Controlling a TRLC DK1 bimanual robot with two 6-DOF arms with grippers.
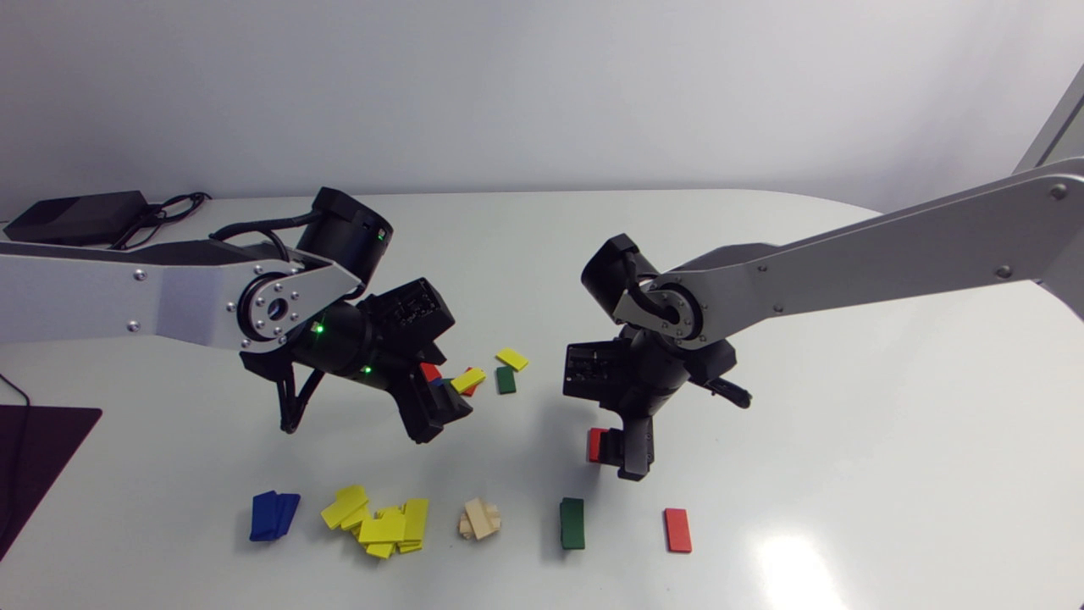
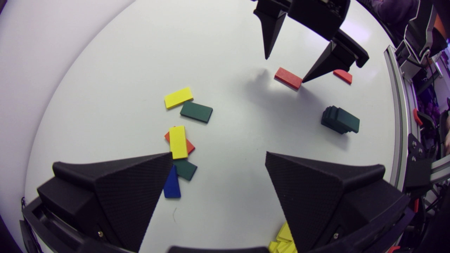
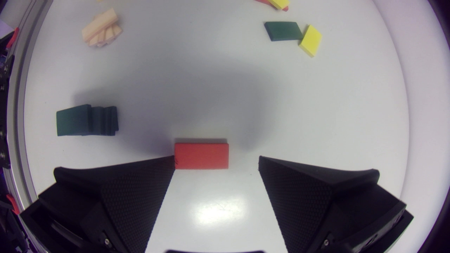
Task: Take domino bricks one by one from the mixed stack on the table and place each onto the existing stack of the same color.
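Table (image 1: 847, 381): white, with a row of sorted stacks along the front and a mixed pile (image 2: 179, 151) further back.
Left arm (image 1: 127, 296): comes in from the left, over the mixed pile.
Right arm (image 1: 889, 246): comes in from the right, wrist pointing down between pile and row.
Left gripper (image 2: 218, 154): fingers spread wide, nothing between them.
Right gripper (image 3: 217, 159): fingers wide apart; red brick (image 3: 201, 156) touches one fingertip only.
Row, from my left: blue stack (image 1: 273, 515), yellow stack (image 1: 381, 524), pale wood stack (image 1: 480, 518), green stack (image 1: 572, 523), red stack (image 1: 677, 530).
Red brick: near the green stack, apart from the red stack.
Loose pieces: yellow brick (image 1: 511, 359) and green brick (image 1: 506, 379), side by side just beside the mixed pile.
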